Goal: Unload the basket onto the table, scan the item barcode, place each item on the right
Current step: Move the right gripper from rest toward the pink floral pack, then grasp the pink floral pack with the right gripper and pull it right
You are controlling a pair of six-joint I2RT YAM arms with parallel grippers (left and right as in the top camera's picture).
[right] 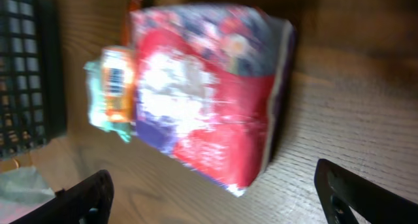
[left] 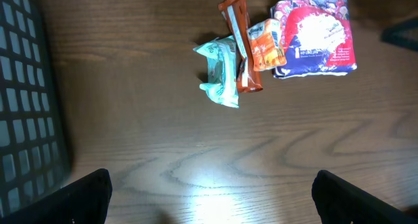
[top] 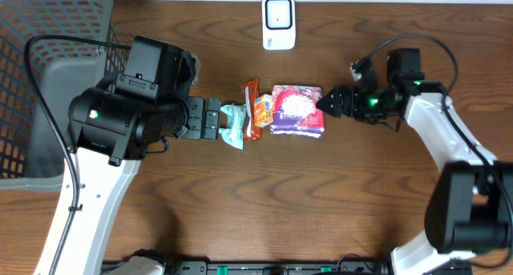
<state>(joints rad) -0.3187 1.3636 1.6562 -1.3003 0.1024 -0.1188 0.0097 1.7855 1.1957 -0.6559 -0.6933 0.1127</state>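
Observation:
Several snack items lie in a row mid-table: a teal packet (top: pixel 234 123), a brown bar (top: pixel 251 107), a small orange packet (top: pixel 263 108) and a large red-and-purple bag (top: pixel 298 109). I can make out no barcode on any of them. My left gripper (top: pixel 215 119) stands open just left of the teal packet (left: pixel 221 74), with only bare wood between its fingers. My right gripper (top: pixel 325 103) is open at the bag's right edge. In the right wrist view the bag (right: pixel 209 100) fills the space just ahead of the fingertips, untouched.
A white scanner-like device (top: pixel 278 22) stands at the back edge, behind the items. A grey mesh basket (top: pixel 48 82) fills the left side, close to my left arm. Bare wooden table lies in front of the items.

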